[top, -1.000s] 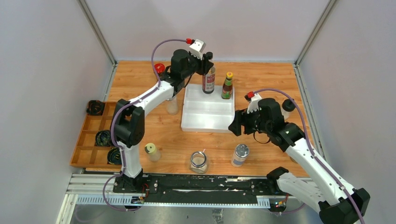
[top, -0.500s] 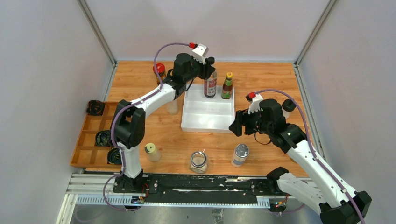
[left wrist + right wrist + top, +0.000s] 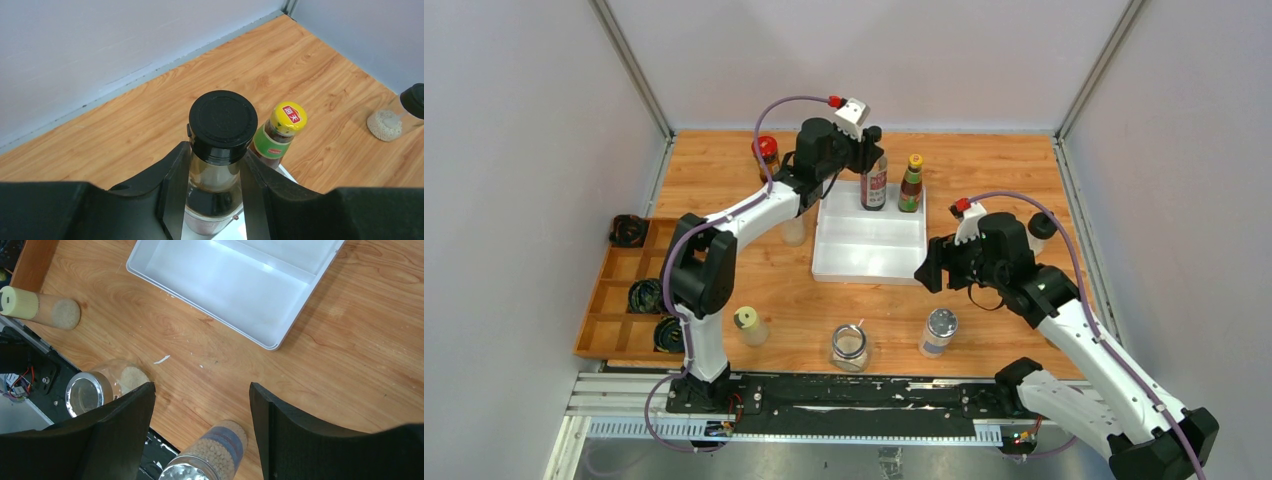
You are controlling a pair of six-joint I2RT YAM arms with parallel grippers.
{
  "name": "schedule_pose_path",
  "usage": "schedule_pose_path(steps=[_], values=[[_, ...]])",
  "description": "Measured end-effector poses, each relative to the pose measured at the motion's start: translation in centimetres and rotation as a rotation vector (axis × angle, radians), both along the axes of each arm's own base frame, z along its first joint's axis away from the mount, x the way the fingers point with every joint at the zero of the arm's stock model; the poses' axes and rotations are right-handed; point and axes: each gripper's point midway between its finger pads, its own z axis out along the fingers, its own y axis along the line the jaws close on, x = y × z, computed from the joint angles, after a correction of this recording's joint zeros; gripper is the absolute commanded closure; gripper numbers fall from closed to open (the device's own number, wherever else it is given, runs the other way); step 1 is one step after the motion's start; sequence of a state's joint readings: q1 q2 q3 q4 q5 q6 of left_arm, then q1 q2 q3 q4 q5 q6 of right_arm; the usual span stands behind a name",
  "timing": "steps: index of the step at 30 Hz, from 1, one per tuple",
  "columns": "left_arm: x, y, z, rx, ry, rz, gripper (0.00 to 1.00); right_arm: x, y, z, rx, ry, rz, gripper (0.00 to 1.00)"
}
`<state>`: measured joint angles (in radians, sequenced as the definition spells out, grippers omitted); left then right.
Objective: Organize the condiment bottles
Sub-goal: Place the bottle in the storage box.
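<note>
Left wrist: left gripper (image 3: 213, 172) clamped on tall bottle (image 3: 214, 192) at glass neck under cap (image 3: 222, 116); likely slick, top-heavy, fragile. Right gripper (image 3: 201, 390) spread, empty.

I'm getting bright, even light from overhead in all three views. From the top camera the table (image 3: 784, 290) shows only short, soft-edged shadows beside the arms and bottles, and the white tray (image 3: 864, 250) runs close to washed out. On the right wrist view that tray carries a pale streak of glare along its floor, the silver-lidded jar (image 3: 86, 394) mirrors the light off its lid, and the right gripper (image 3: 200, 430) reads as flat black with hardly any surface detail. On the left wrist view the black-capped bottle (image 3: 222, 120) is sharp, with a dull sheen on its cap, while the left gripper (image 3: 215, 200), close to the lens, looks dark and slightly soft.
</note>
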<state>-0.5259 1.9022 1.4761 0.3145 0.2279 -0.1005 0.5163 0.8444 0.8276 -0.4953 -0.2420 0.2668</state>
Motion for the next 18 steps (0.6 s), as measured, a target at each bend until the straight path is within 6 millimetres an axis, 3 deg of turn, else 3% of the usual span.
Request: schedule_pose_path(steps=[18], values=[[0.5, -0.3, -2.4, 0.010, 0.026, 0.001, 0.60, -0.2, -0.1, -0.9, -0.012, 0.018, -0.001, 0.26]])
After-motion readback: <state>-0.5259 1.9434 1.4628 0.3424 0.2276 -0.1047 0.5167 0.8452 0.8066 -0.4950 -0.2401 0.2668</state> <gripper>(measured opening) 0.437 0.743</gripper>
